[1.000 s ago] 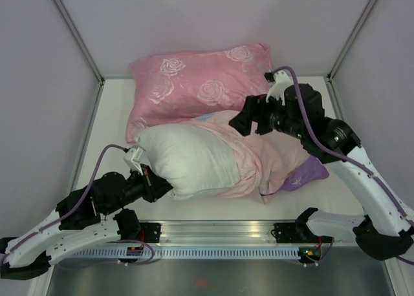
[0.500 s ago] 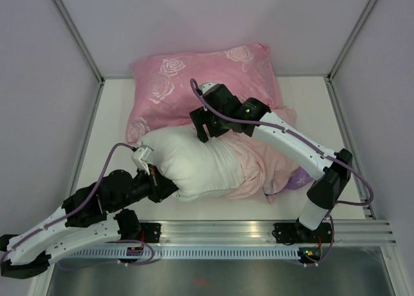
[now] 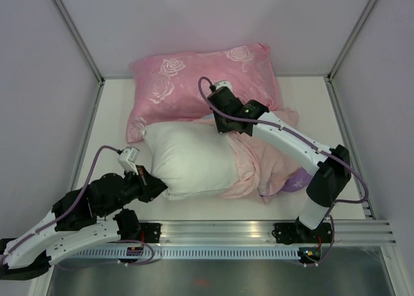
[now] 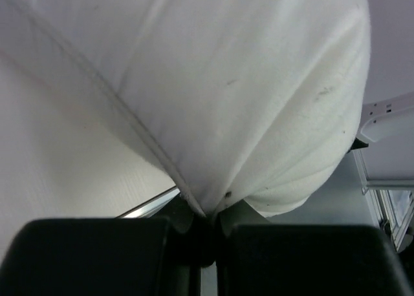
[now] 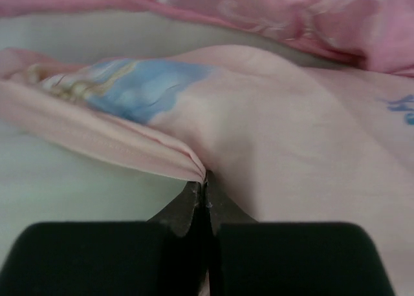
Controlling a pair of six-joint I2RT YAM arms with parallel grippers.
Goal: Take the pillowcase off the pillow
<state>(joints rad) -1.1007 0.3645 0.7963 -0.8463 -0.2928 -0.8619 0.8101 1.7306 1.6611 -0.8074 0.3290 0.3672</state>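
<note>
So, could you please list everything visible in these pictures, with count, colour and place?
pillow: one, white, middle of the table, left half bare.
pillowcase: one, pale pink with a purple corner, bunched over the pillow's right half.
rose pillow: one, pink, at the back.
table: one, off-white, under everything.
rail: one, silver, near edge.
left end effector: one, black, shut on the pillow's near left corner.
right end effector: one, black, shut on a pillowcase fold.

The pillow's [image 3: 187, 160] 3 o'clock end lay hidden inside the pillowcase [image 3: 259, 163], whose purple corner at 4 o'clock sat partly behind the right arm [image 3: 323, 179]. The left wrist view cropped the pillow at 12 o'clock.
</note>
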